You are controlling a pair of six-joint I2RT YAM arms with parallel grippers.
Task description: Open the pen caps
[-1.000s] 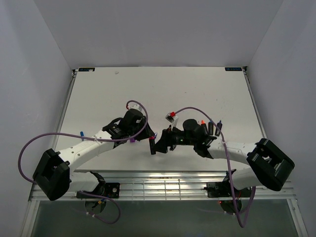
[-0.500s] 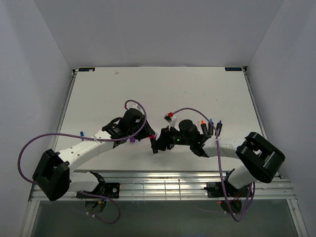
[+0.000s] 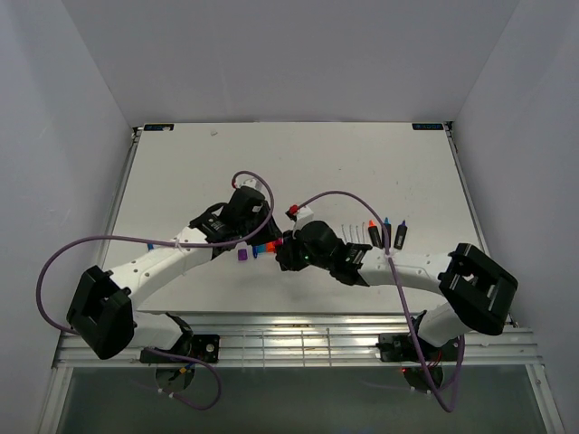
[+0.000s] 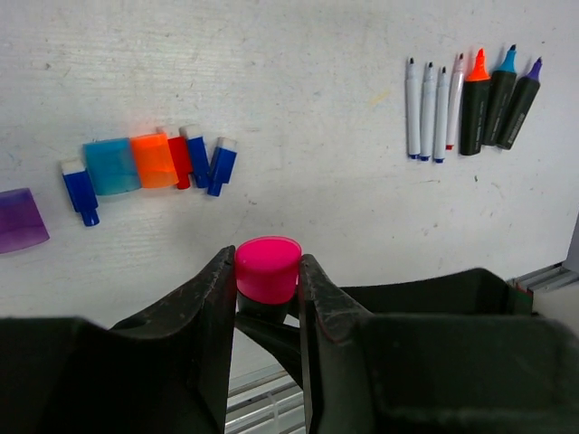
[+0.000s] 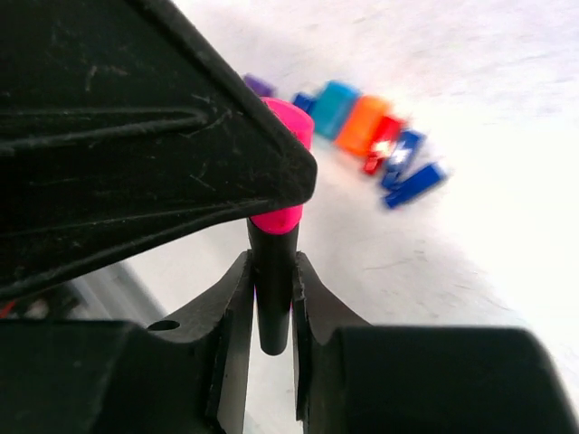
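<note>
Clamping the magenta cap [image 4: 268,268]: left gripper [image 4: 268,282] is closed on it, one finger [image 4: 210,312] touching each side. Cap top protrudes just past the fingertips.

Cap sits on the black highlighter body [image 5: 271,271]. The body runs down btwn the right gripper [image 5: 271,298] fingers [image 5: 231,316]. Those fingers are closed on the body, touching both sides, just below the cap. Cap is not yet off. In the right wrist view a left-gripper finger hides part of the cap.

Ref. left wrist view, items on the table [image 4: 298,54] beyond the fingertips:

- Far left of the fingers, at the frame edge: purple cap [image 4: 20,220], lying alone.
- Left of the fingers, a row packed side by side:
  - slim blue cap no. 1 [image 4: 80,190]
  - light-blue cap [image 4: 111,165]
  - orange cap [image 4: 153,159]
  - slim red cap [image 4: 178,155]
  - slim blue cap no. 2 [image 4: 195,154]
  - slim blue cap no. 3 [image 4: 221,165]
- Right of the fingers, well apart from the caps: four thin white pens [image 4: 428,110], uncapped. Next to them are three black highlighters [image 4: 500,95] w/ orange, blue and purple tips. All lie side by side, tips pointing away from the fingers.

Top view: the two grippers meet tip to tip, w/ the loose cap row just beside them.
</note>
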